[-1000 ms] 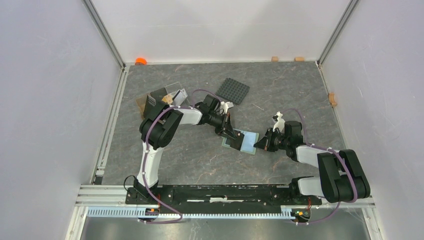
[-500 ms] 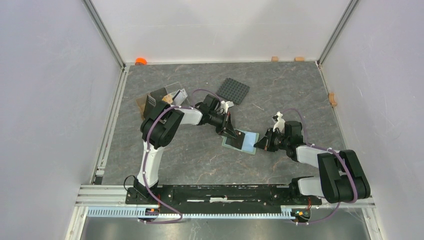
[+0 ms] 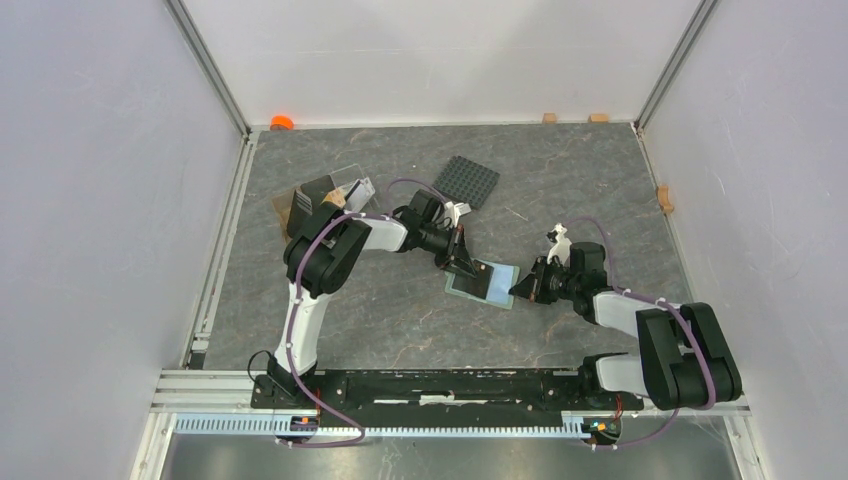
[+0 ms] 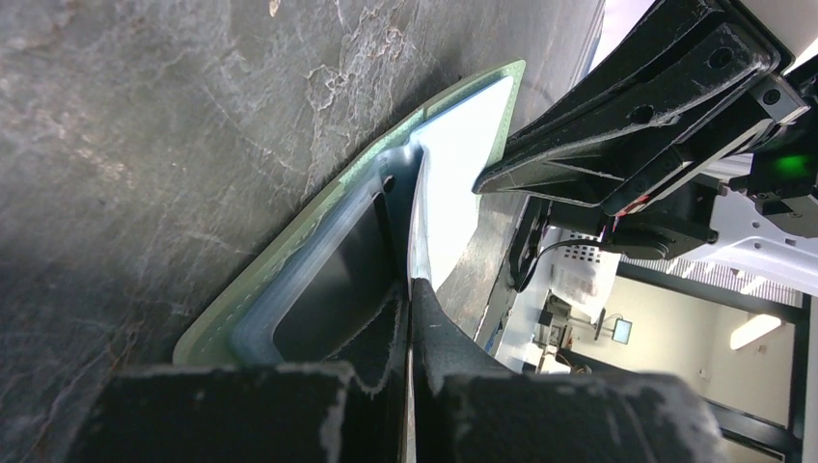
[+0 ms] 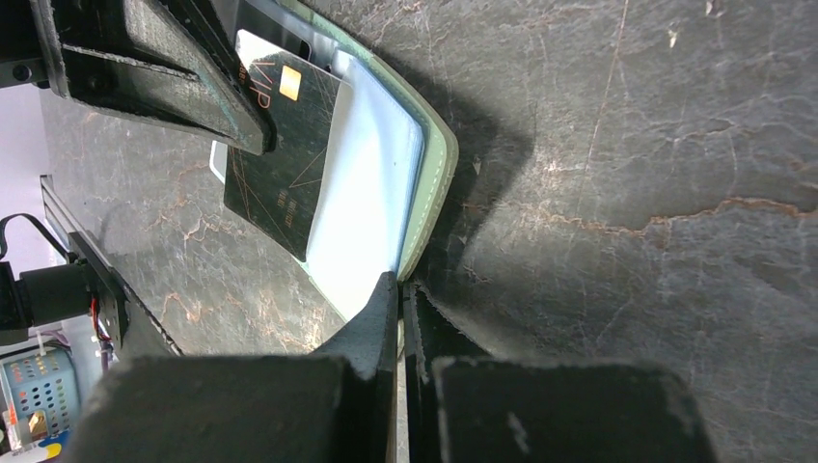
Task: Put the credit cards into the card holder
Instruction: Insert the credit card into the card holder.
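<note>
The card holder (image 3: 497, 287) lies open on the table, sage-green rim, light blue inside (image 5: 371, 193), dark pocket (image 4: 338, 280). My left gripper (image 3: 467, 266) is shut on a black credit card (image 5: 285, 145) with a gold chip, held slanted over the holder's inside. In the left wrist view the card is edge-on between my left gripper's (image 4: 410, 285) fingers. My right gripper (image 3: 520, 291) is shut on the holder's right edge (image 5: 424, 222), with the jaws (image 5: 398, 282) pinching the green rim. I cannot tell whether the card's tip is in the pocket.
A brown open tray (image 3: 300, 207) with more cards (image 3: 358, 188) stands at the back left behind the left arm. A black studded plate (image 3: 466, 181) lies behind the holder. An orange piece (image 3: 282, 122) and small wooden blocks (image 3: 549, 117) sit along the walls.
My left gripper has moved a little to the right with the black card, farther over the holder. The right gripper stays on the holder's edge.
</note>
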Robot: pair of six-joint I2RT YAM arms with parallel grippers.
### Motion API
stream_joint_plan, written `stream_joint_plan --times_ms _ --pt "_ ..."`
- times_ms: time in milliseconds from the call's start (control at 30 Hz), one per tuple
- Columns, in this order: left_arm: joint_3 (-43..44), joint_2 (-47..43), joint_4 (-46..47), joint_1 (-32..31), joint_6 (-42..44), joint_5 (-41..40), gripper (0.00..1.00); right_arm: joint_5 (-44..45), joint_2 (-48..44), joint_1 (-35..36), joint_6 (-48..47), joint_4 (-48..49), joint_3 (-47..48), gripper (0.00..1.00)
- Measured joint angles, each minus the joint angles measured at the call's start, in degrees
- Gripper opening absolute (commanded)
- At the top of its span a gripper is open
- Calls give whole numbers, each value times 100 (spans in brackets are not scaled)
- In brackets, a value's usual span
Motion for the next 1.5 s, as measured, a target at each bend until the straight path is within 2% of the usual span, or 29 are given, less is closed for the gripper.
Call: stream_joint_plan --times_ms 233,500,1500 --pt "-42 2 190 -72 -116 -39 2 28 -74 0 0 -87 0 0" --pt "-376 2 1012 -103 -662 -81 2 101 -186 -4 -2 -212 0 0" --pt "-535 2 1694 -348 -949 -426 2 179 -376 -4 -37 -463 0 0"
